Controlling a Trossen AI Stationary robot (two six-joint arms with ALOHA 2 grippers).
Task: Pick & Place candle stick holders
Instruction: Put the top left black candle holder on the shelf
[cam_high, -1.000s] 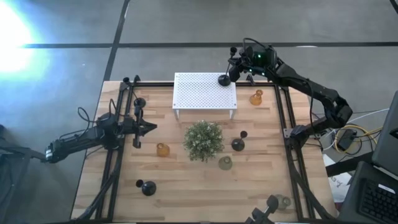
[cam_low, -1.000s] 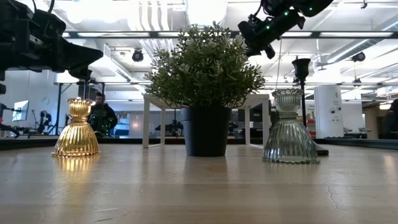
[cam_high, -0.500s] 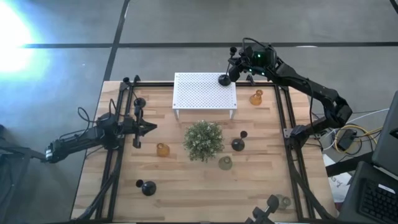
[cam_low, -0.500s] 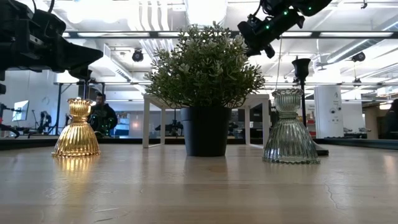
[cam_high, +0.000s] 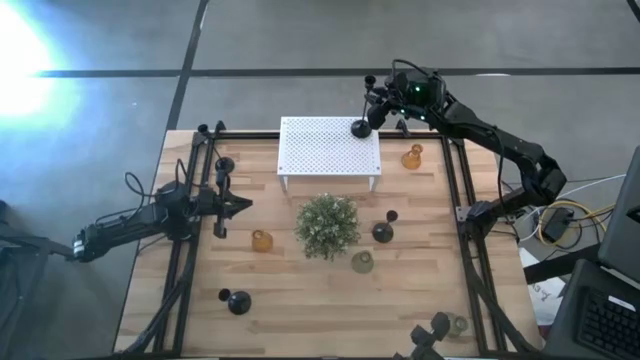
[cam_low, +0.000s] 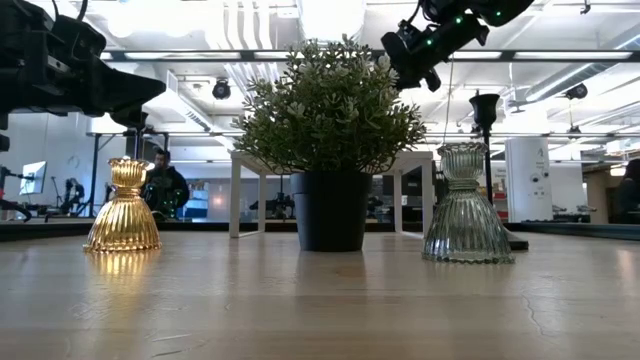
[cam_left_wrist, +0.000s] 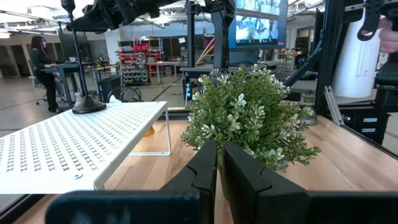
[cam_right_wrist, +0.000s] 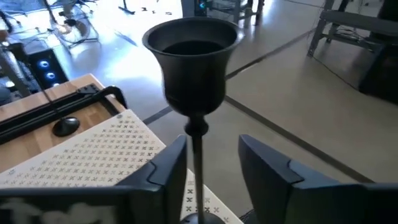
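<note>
Placement step at the white perforated stand (cam_high: 330, 148). The right gripper (cam_right_wrist: 205, 163) is at the stand's far right corner, its fingers parted on either side of the thin stem of a tall black candle stick holder (cam_right_wrist: 194, 81); one finger lies close against the stem, the other stands clear, so the grasp appears slack or just released. The holder's round base (cam_high: 360, 128) rests on the perforated top. The next move, as judged here, calls for a straight withdrawal up and away that does not brush the cup and tip the top-heavy stem.

The left gripper (cam_left_wrist: 219, 163) waits at the table's left side, fingers nearly closed with only a slit between them and nothing held, pointing toward the bushy green plant (cam_high: 328, 225).

Other holders stand on the wooden table (cam_high: 300, 300): an amber one (cam_high: 261, 240) left of the plant, another amber one (cam_high: 412, 156) right of the stand, a clear-grey one (cam_high: 362, 262) and black ones (cam_high: 383, 232) nearby.

Hidden or unclear: contact between fingers and stem cannot be confirmed, and the holder at the table's near edge (cam_high: 455, 324) is partly cut off.
</note>
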